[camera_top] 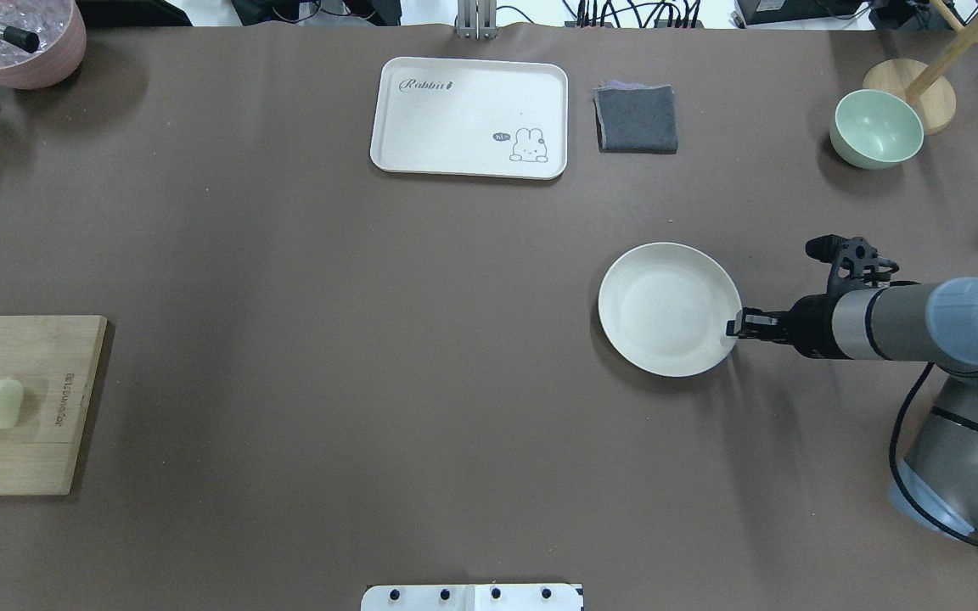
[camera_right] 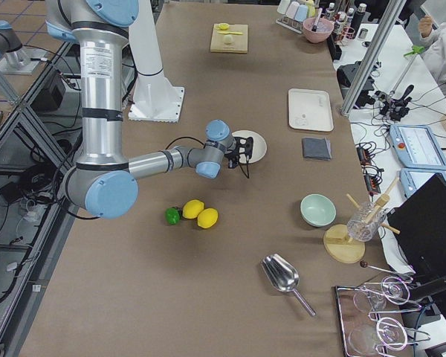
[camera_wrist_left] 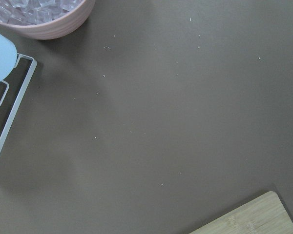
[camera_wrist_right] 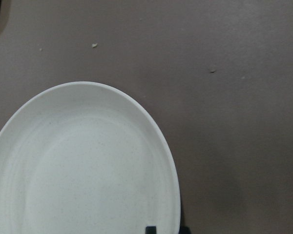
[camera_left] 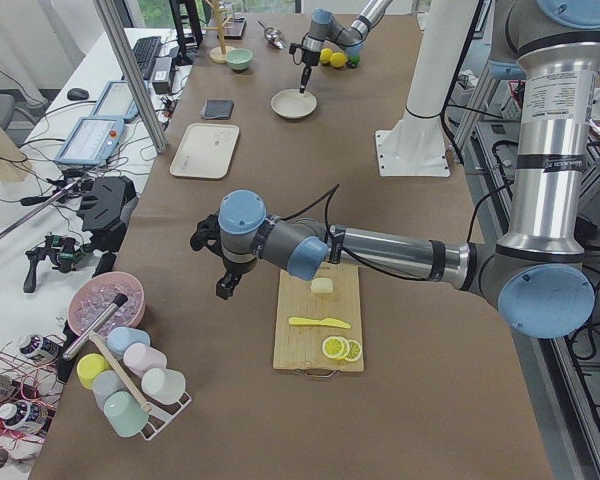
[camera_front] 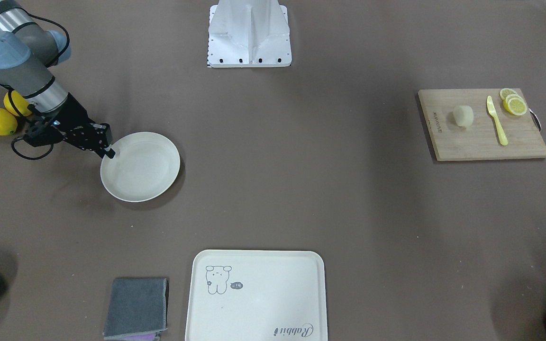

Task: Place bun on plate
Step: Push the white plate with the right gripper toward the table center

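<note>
Fingers [camera_top: 735,326] of the right gripper [camera_front: 108,152] are still closing on the plate [camera_front: 145,170] at its rim. With so shallow a hold, I'd say it could slip free or tip. The bun [camera_front: 463,116] sits well apart on the cutting board [camera_front: 481,137]. The left gripper [camera_left: 223,288] hangs near the board, its fingers too small to read.

- The left claw [camera_left: 223,290] is small in the side view and cut by the front view's right edge, so its jaw state cannot be told.
- The right claw [camera_top: 735,327] is at the rim of the plate [camera_top: 667,310]. The wrist view's bottom edge cuts off its fingertips [camera_wrist_right: 150,229], leaving the grip unclear.
- The cutting board [camera_top: 30,441] runs off the overhead view's left edge.
- One lemon [camera_front: 13,103] is half hidden behind the right arm.
</note>
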Robot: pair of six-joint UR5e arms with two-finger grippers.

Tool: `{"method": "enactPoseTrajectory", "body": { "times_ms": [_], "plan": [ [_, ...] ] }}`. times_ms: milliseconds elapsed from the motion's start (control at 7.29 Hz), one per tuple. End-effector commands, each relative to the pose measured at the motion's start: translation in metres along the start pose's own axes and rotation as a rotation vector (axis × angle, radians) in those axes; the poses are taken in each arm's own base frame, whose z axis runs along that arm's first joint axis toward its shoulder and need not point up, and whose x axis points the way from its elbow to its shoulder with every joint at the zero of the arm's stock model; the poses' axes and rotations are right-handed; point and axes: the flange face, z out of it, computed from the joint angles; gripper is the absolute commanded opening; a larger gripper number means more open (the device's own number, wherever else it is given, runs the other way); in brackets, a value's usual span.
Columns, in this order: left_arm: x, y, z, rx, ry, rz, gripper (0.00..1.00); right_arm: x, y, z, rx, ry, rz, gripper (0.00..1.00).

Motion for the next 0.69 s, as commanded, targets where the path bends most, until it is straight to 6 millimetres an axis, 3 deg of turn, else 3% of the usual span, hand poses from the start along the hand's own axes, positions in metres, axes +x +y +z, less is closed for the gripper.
{"method": "enactPoseTrajectory", "body": {
  "times_ms": [0,274,411,548],
  "plan": [
    [0.0,0.0,0.0,0.0,0.0,0.0,0.98,-0.054,0.013,0.022,0.016,0.002,0.02,0.0],
    [0.0,0.0,0.0,0.0,0.0,0.0,0.98,-0.075,0.015,0.01,0.011,-0.012,0.017,0.0],
    [-0.001,0.001,0.0,0.0,0.0,-0.002,0.98,-0.117,0.016,-0.001,0.002,0.0,0.03,0.0],
    [0.0,0.0,0.001,-0.001,0.0,-0.001,0.98,-0.164,0.024,0.007,-0.007,0.018,0.102,0.0]
  ]
}}
